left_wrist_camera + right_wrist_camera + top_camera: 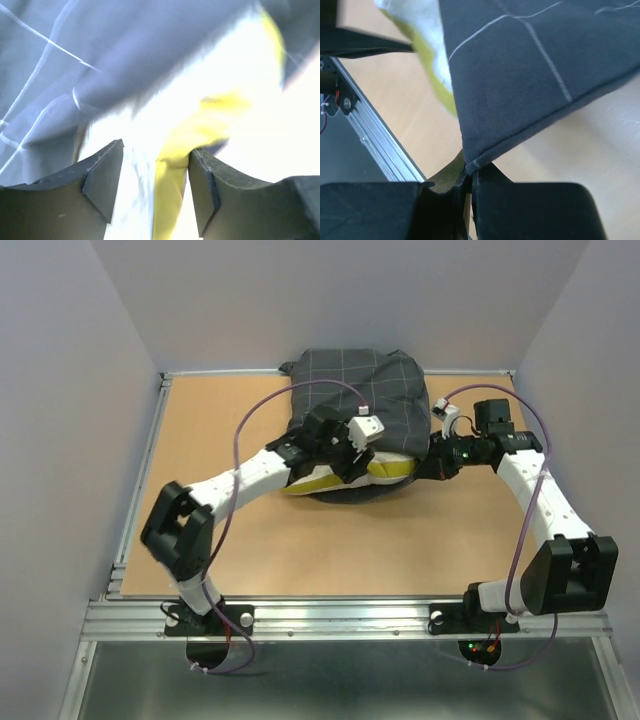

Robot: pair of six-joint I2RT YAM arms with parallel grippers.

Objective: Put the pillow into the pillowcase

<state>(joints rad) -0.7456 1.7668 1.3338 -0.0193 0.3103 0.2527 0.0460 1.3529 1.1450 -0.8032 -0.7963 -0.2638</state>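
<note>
- The left tool point(156, 147) was open around the pillow's point(172, 165) yellow edge, likely so it could push the pillow in deeper.
- The right tool point(468, 172) pinched the case's point(520, 75) hem tight, likely to stop it sliding.
- Most of the pillow sat inside the case, just ahead of both tools, on the counter point(300, 550).

pillowcase point(365, 390): lying at the far middle of the worktop point(300, 550)
pillow point(388, 469): sitting mostly inside the pillowcase, its near edge sticking out
</note>
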